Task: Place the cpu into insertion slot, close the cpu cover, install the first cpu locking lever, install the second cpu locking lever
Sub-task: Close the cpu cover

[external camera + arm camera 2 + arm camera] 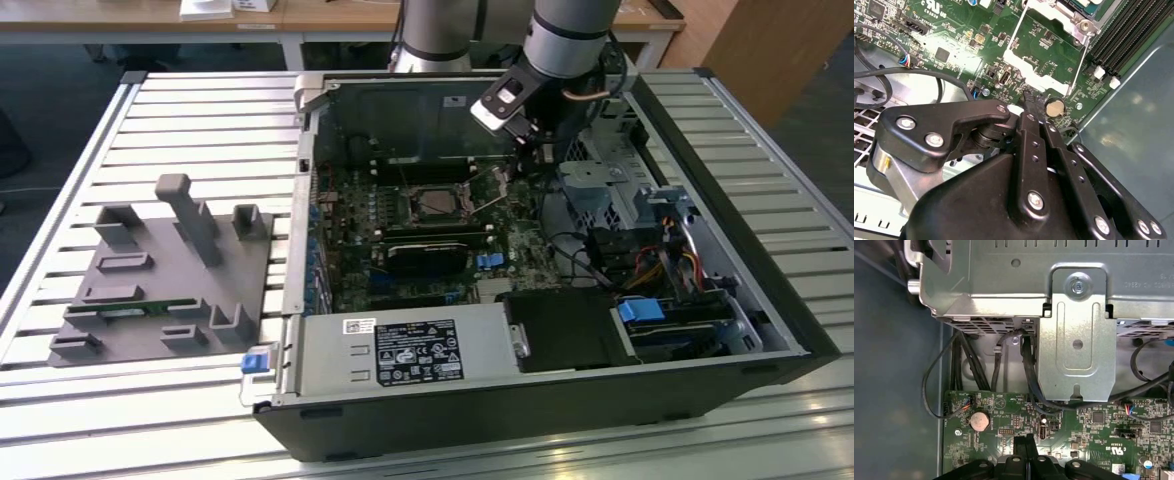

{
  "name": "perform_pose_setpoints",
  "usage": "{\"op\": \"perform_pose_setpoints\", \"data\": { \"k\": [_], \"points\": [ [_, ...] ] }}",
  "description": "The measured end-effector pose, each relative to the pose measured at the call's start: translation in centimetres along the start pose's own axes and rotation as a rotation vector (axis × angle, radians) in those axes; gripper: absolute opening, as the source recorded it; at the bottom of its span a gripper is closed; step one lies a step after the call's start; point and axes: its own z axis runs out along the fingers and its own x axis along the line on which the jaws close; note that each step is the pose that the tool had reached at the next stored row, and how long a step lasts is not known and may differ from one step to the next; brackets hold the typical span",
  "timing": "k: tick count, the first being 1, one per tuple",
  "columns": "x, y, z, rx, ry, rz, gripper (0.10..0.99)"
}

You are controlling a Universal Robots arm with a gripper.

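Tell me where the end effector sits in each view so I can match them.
Exterior view: end effector inside the open case, over the green board, to the exterior view's right of the insertion slot.
First wrist view: end effector, shut, over the board's edge beside the round battery.
Second wrist view: end effector beside the same battery.
Shared landmark: the green board.

The claw (533,165) is seen inside the open computer case (787,300), above the green motherboard (340,270). The insertion slot (434,205) is located just beside the claw. A grey fixture block (160,280) is set well apart from the claw on the slatted counter (80,130).
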Motion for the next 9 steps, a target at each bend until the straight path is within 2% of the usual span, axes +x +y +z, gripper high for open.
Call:
{"op": "perform_pose_setpoints", "data": {
  "k": [9],
  "points": [
    [-0.02, -0.13, 0.31, 0.002, 0.0001, 0.0, 0.106]
  ]
}}
